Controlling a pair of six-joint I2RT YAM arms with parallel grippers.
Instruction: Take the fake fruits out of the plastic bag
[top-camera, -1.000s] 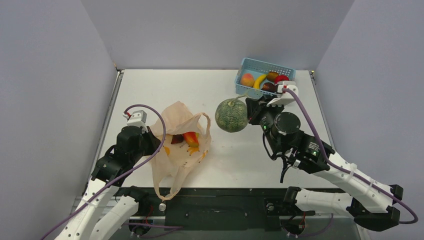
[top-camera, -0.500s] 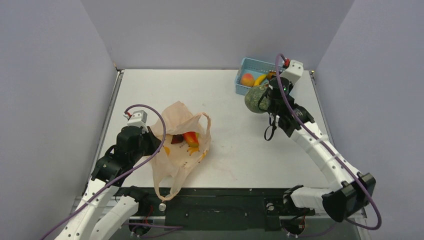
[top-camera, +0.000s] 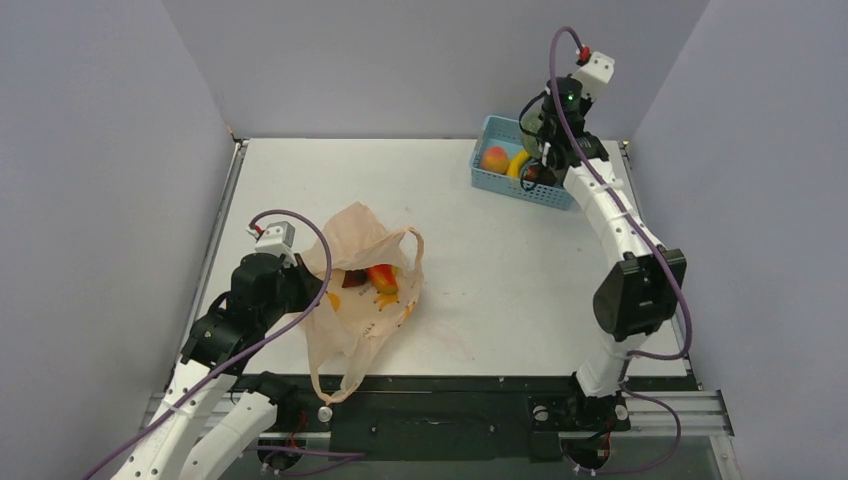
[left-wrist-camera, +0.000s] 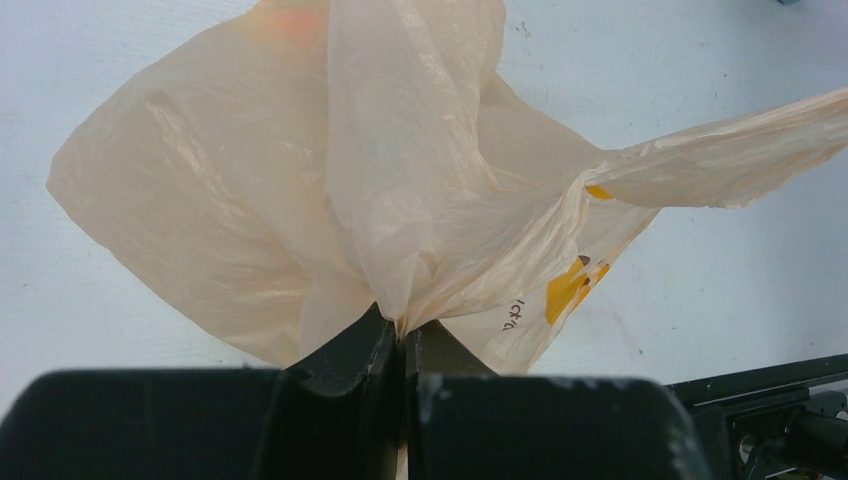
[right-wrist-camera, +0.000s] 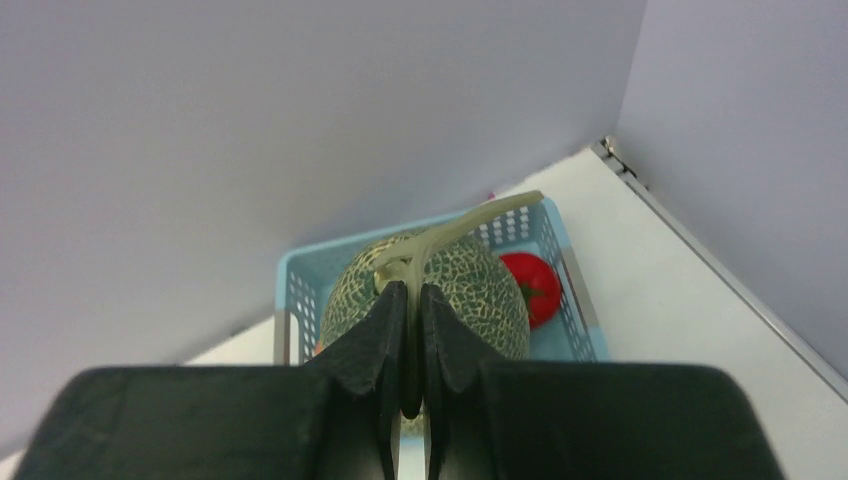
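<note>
Where the plastic bag (top-camera: 352, 310) lies on the left of the desk (top-camera: 500, 260), its folds hide most of the contents, only a mango (top-camera: 383, 277) and a plum (top-camera: 353, 279) showing at its mouth, and the left hand (left-wrist-camera: 405, 345) pinches a bunch of its film at the left edge. Over the blue basket (right-wrist-camera: 295, 290) in the far right corner, the melon (right-wrist-camera: 470, 290) hangs just under the right hand (right-wrist-camera: 412, 300), which clamps its stem and covers part of it.
</note>
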